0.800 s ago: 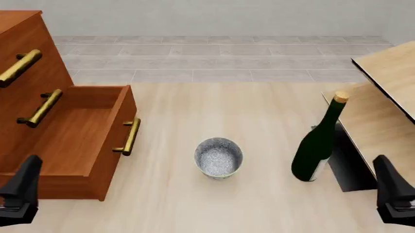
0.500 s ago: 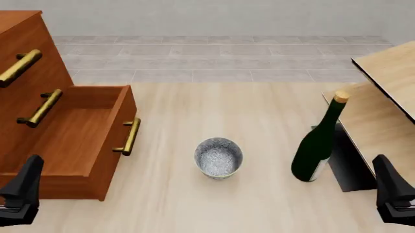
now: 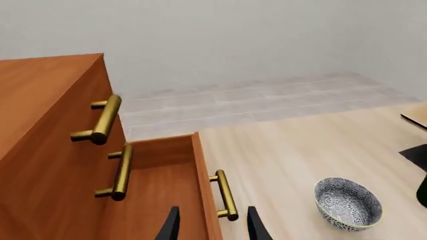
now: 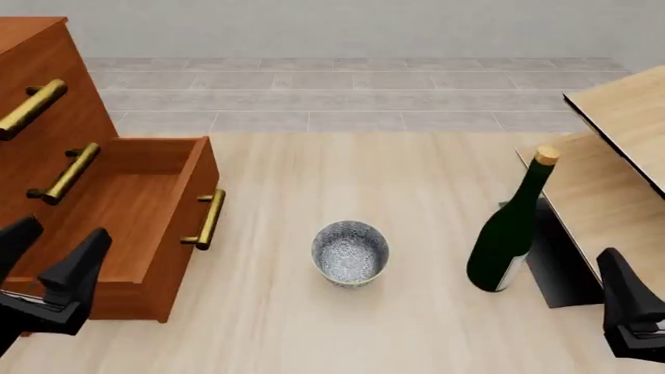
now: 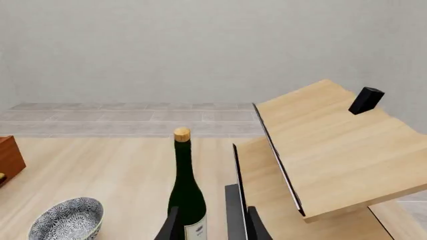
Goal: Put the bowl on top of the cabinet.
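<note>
The speckled grey-white bowl (image 4: pixel 350 253) stands upright on the table between the cabinet and a wine bottle; it also shows in the wrist views (image 3: pixel 347 202) (image 5: pixel 67 220). The reddish-brown cabinet (image 4: pixel 42 70) fills the left side, its bottom drawer (image 4: pixel 124 218) pulled out and its top (image 4: pixel 26 27) at the far left corner. My left gripper (image 4: pixel 54 253) hovers open over the drawer's near front corner, left of the bowl, holding nothing (image 3: pixel 213 229). My right gripper (image 4: pixel 621 294) sits low at the right edge, open and empty (image 5: pixel 212 227), to the right of the bottle.
A dark green wine bottle (image 4: pixel 509 234) (image 5: pixel 185 190) stands right of the bowl. Pale-wood panelled furniture (image 4: pixel 613 195) (image 5: pixel 333 150) with black edges leans at the right. The drawer's brass handle (image 4: pixel 210 220) (image 3: pixel 225 196) juts toward the bowl.
</note>
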Controlling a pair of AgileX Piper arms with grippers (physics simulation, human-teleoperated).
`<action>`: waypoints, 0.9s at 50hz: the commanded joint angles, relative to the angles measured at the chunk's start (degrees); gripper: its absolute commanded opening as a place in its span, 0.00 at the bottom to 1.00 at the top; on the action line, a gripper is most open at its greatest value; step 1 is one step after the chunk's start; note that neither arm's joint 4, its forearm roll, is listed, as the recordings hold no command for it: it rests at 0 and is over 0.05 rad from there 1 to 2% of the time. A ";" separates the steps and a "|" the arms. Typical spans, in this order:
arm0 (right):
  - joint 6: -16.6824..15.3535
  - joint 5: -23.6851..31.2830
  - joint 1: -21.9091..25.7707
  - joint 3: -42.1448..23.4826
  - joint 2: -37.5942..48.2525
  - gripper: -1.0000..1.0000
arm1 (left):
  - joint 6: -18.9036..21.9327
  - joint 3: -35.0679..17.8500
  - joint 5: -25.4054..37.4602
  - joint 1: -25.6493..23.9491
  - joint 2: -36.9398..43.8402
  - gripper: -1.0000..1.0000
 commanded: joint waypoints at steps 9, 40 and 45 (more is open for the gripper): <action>0.00 0.00 0.00 0.00 0.01 1.00 | -0.32 -6.01 -3.57 -5.77 11.09 1.00; 0.00 0.00 -0.01 0.00 0.01 1.00 | 0.35 -15.81 -4.08 -14.33 25.61 1.00; 0.01 0.00 0.01 0.00 0.00 1.00 | -0.65 -18.24 -3.27 -14.48 28.23 1.00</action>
